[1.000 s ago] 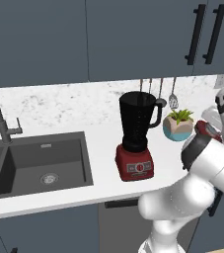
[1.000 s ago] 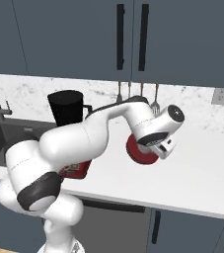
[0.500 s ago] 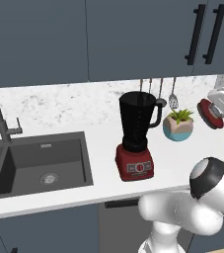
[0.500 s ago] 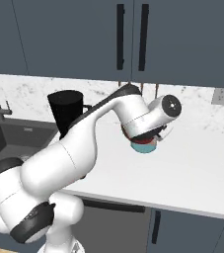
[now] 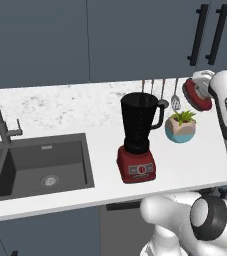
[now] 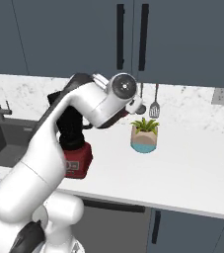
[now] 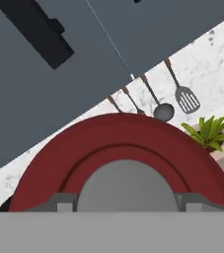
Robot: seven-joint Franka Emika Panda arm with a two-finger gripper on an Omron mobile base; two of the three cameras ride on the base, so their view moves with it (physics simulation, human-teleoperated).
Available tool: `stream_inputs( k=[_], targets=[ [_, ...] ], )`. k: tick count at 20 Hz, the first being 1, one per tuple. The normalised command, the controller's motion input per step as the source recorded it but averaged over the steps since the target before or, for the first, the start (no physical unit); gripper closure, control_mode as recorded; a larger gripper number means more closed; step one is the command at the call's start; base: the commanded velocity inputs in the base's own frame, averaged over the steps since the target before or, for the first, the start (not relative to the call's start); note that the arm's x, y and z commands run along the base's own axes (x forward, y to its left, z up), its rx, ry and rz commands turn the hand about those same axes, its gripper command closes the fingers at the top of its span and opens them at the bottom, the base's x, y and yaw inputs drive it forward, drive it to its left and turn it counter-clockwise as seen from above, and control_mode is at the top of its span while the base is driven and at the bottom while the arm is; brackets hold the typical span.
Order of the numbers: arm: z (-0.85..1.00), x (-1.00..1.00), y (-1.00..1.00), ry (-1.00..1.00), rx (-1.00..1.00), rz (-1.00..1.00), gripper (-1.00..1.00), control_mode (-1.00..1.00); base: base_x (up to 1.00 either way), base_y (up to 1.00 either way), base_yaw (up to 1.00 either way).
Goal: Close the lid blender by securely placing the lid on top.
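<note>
The gripper (image 5: pixel 201 91) holds the red lid (image 5: pixel 195 95) tight by its grey knob (image 7: pixel 127 188), high in the air above the little potted plant (image 5: pixel 180 126), while the blender (image 5: pixel 137 138) stands open on the white counter (image 5: pixel 200 157) nearby.

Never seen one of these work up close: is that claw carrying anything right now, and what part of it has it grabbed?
Yes, the gripper holds the red lid by its grey centre knob.
</note>
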Motion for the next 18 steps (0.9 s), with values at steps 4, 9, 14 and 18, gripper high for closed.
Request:
stream_inputs(
  k=[4, 9, 14, 18],
  targets=[
    [1.0, 0.0, 0.88, -0.01, -0.2, 0.0, 1.0, -1.0, 0.0, 0.0, 0.0],
    [1.0, 0.0, 0.81, 0.1, -0.22, 0.0, 1.0, -1.0, 0.0, 0.0, 0.0],
    [0.72, 0.0, 0.82, 0.28, -0.24, 0.02, 1.0, -1.0, 0.0, 0.0, 0.0],
    [0.04, -0.01, 0.59, 0.24, -0.24, 0.04, 1.0, -1.0, 0.0, 0.0, 0.0]
  ],
)
